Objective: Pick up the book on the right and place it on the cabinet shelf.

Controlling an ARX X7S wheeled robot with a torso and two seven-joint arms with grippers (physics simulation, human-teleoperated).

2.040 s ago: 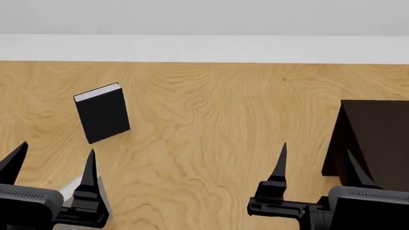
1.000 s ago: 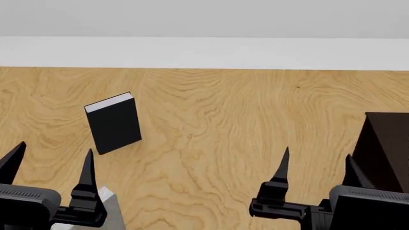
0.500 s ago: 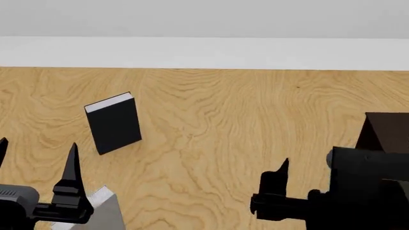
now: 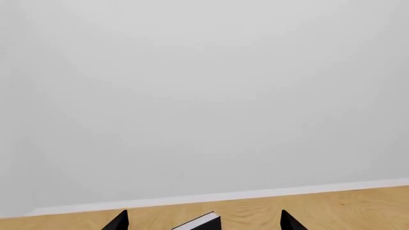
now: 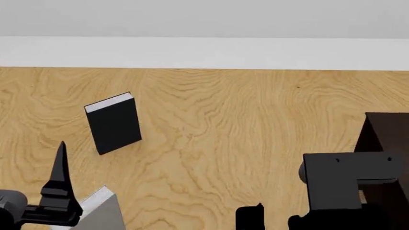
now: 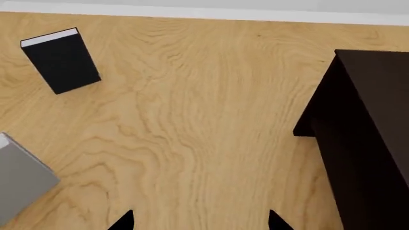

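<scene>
Wood-grain boards run under everything, with a pale wall behind. We take the black book (image 6: 61, 60), standing upright on the wood, as our marker.

Our right gripper (image 6: 199, 223) shows only its two dark fingertips in the right wrist view. They are spread wide with bare wood between them, so it grasps nothing. It hangs over open wood, on the robot's side of the black book and off to that book's right. In the head view the bulk of the right arm hides those fingers.

Our left gripper (image 4: 205, 224) is likewise spread. Its wrist camera shows two tips set wide apart and nothing clamped. Beyond them only the black book's top edge peeps up against the wall.

Outward from there, the light-grey book (image 5: 102, 211) stands upright on the wood with a whitish page edge. It is nearer the robot than the black book and just beside the left gripper's finger, though we cannot tell whether they touch. We judge this to be the book to fetch, though its spine does not show.

Further out, the dark cabinet (image 6: 374, 129) stands well apart from the black book, far to its right. Its shelf board cannot be made out from here.

By our reckoning, nothing of the task is done. The book is not gripped and not lifted. Reaching, closing, carrying across and setting it on the shelf all remain.
</scene>
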